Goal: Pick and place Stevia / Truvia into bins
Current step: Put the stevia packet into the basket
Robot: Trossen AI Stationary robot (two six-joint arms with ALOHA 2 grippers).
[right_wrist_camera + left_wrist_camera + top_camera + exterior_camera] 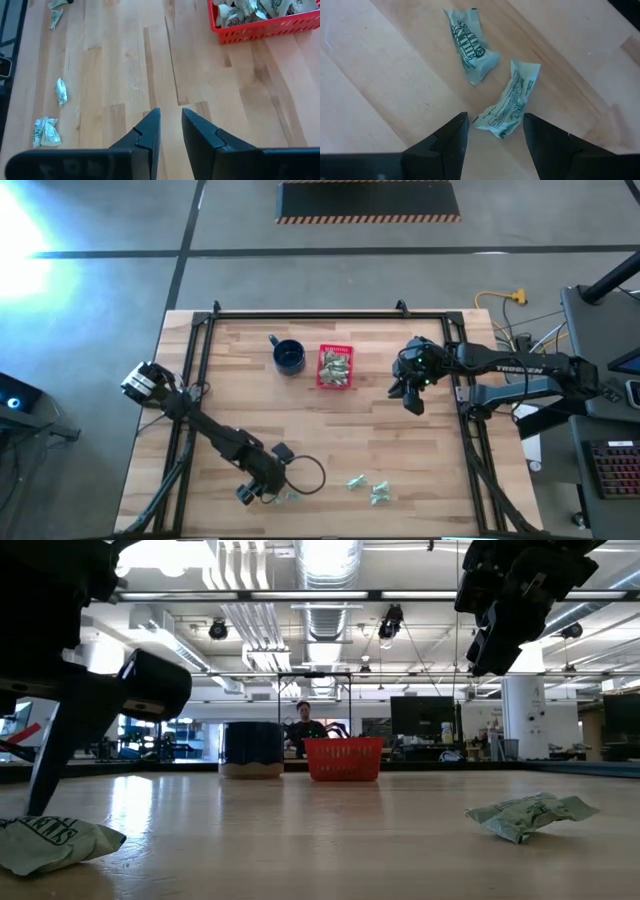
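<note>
Looking straight down on the wooden table (300, 430), we find the red basket (335, 367) near twelve o'clock of the table's centre, already holding a heap of green-and-white Stevia sachets (336, 363), with a dark blue mug (288, 357) just beside it at its nine o'clock. We see the left gripper (262, 492) low over the board near the front edge, at about seven o'clock from centre, its fingers partly open and holding nothing; in its wrist view one crumpled sachet (507, 102) lies on the wood with its near end between the two fingertips, and a second sachet (469, 46) lies close by, apart from it. Further loose sachets (368, 488) rest at about five o'clock from centre, near the front edge. We see the right gripper (412, 395) raised above the table at three o'clock of the basket, well clear of it; its fingers (147, 132) stand with only a narrow gap between them and nothing is gripped. In the low view a person (303, 726) shows beyond the table, behind the basket.
</note>
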